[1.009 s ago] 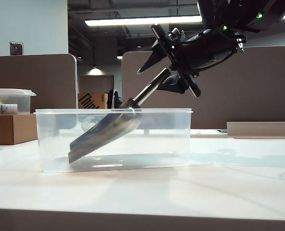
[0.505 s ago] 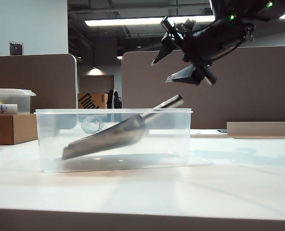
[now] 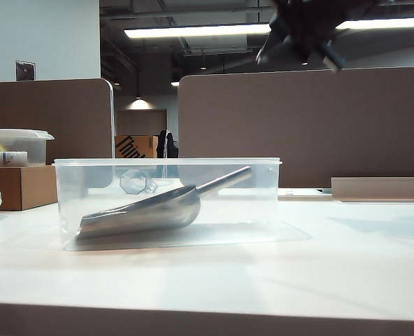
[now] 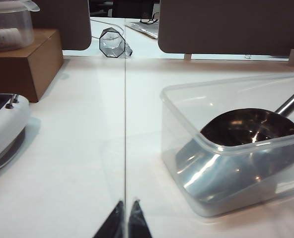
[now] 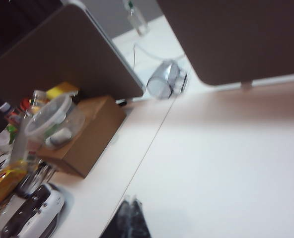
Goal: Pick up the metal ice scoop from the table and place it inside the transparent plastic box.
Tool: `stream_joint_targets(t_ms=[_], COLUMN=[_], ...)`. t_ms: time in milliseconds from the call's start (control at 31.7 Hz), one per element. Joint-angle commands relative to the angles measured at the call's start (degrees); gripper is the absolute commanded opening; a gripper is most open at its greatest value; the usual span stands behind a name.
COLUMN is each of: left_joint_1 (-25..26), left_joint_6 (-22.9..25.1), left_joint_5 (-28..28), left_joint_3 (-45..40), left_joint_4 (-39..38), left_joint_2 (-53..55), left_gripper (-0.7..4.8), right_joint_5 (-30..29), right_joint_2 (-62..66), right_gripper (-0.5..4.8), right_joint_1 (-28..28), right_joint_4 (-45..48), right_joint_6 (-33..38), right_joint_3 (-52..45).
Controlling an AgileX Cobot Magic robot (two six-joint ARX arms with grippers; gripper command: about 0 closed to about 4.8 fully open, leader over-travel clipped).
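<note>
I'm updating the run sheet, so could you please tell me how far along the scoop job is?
Done: the metal ice scoop lies inside the transparent plastic box, its handle leaning toward the rim. In hand: nothing; the right gripper is shut and empty, high above the box, and the left gripper is shut, low over the table. Left: seemingly nothing.

Right gripper (image 3: 298, 43) way up high, blurry, fingertips (image 5: 129, 218) pressed together, holding nothing. Left gripper (image 4: 126, 220) low near table, tips closed too.
</note>
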Motion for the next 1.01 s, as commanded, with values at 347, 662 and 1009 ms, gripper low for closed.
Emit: stream_joint_targets(t_ms=[347,662,1009], left_joint_1=[10.5,10.8,10.8], left_joint_6=[0.0,0.0,0.0], left_joint_5=[0.3,0.3,0.3], left_joint_3=[0.0,0.0,0.0], left_joint_4=[1.3,1.1,1.1], left_joint_2=[-2.0,-2.0,-2.0], left_gripper=[0.21,0.21,0.21], right_joint_5=[19.2,33.3,33.9], right_joint_2=[-22.4,-34.1,-36.7], right_gripper=[-0.03,-0.03,-0.01], right_joint_1=[6.0,17.7,24.0], right_joint_4=[-16.9,-22.9,-30.4], right_joint_6=[-18.9,-19.7,-19.3], right_joint_3=[0.1,-5.3,-8.5])
